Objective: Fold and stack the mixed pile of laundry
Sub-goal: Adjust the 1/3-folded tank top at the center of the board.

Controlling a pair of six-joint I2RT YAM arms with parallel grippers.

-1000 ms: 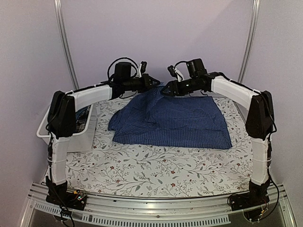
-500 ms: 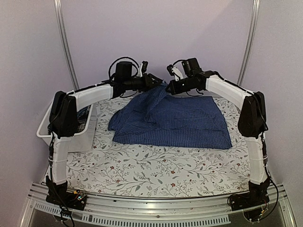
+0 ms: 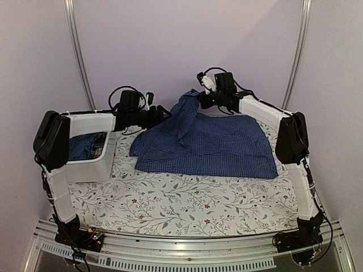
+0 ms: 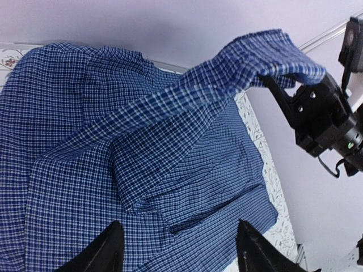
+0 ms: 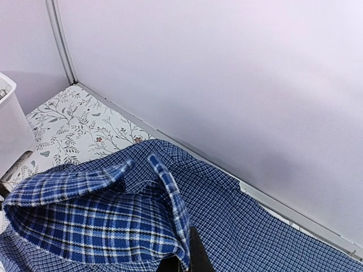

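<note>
Pinching a raised fold of the blue-and-white checked shirt (image 3: 218, 144), right gripper (image 3: 197, 97) closed on the cloth, left gripper (image 3: 164, 113) spread wide over the shirt, holding nothing

Robotics test cell, not a home — the left arm (image 3: 91, 120) and the right arm (image 3: 266, 110) stand bolted to a slotted aluminium rail (image 3: 187, 245) at the table's near edge, with cables (image 3: 328, 235) looping at the bases. Bare lilac walls (image 3: 187, 45) and metal uprights (image 3: 77, 51) close it in. A floral tablecloth (image 3: 170, 204), a white plastic tub (image 3: 96, 167) and a checked shirt (image 3: 210, 147) are the only domestic touches.
</note>
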